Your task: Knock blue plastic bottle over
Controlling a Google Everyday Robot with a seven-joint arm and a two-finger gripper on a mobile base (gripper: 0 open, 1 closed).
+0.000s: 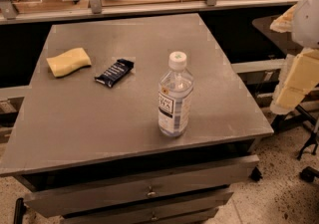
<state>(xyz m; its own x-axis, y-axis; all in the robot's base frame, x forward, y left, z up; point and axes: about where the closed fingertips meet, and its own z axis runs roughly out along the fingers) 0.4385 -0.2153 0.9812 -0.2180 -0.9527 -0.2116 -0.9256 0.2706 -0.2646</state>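
Observation:
The blue plastic bottle stands upright near the front right of the grey table. It is clear with a white screw cap and a white-and-dark label. My gripper is at the right edge of the view, beyond the table's right side and to the right of the bottle. It is well apart from the bottle and touches nothing.
A dark snack wrapper lies left of the bottle, and a yellow sponge lies further left. The table has drawers below its front edge. A railing and counter run behind it. Chair legs stand on the floor at right.

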